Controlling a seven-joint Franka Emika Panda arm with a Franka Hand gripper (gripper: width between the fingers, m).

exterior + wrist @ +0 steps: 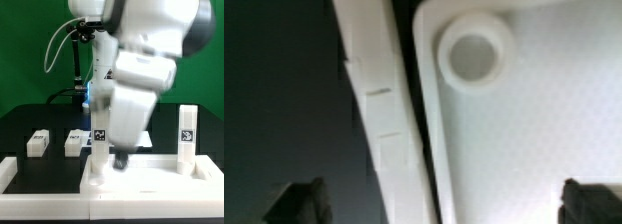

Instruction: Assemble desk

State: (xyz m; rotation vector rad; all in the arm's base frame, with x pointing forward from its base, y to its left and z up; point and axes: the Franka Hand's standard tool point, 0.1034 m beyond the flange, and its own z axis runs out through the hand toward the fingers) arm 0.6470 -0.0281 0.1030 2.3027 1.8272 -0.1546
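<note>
Your jaws stood spread wide, gripping nothing, just above the desk's tabletop [165, 176] on the bench [25, 120]. Only the wrist view showed you the round socket [473, 52] beneath them, ahead of the dark fingertips [295, 205]. Only the exterior view showed an upright leg [187, 135] well aside, a second leg [100, 140] just beside the jaws, and two loose legs [39, 142] [73, 143] farther off.

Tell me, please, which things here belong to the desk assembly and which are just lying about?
Belonging: desk tabletop; upright leg at the exterior view's right; upright leg beside the gripper; two loose legs lying on the black table.
Just there: white rail; black cable.
</note>
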